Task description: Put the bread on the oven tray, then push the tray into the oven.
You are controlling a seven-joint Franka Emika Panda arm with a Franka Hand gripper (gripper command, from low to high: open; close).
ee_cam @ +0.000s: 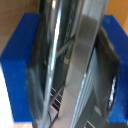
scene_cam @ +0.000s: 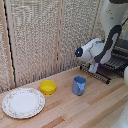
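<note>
My clamp (scene_cam: 93,68) hangs at the end of the white arm, down on the front edge of the oven pan (scene_cam: 100,74). The pan is a dark wire rack jutting out of the oven (scene_cam: 120,56) at the exterior view's right edge. In the wrist view the blue fingers (ee_cam: 19,70) stand on both sides of the pan's shiny metal rim (ee_cam: 82,75), which fills the gap between them, so the clamp (ee_cam: 67,70) is shut on it. The bread is out of view; I cannot tell whether it lies on the pan.
A blue mug (scene_cam: 79,85) stands on the wooden table (scene_cam: 95,107) just in front of the pan. A yellow bowl (scene_cam: 48,87) and a patterned white plate (scene_cam: 23,102) sit further toward the exterior view's left. A woven screen forms the back wall.
</note>
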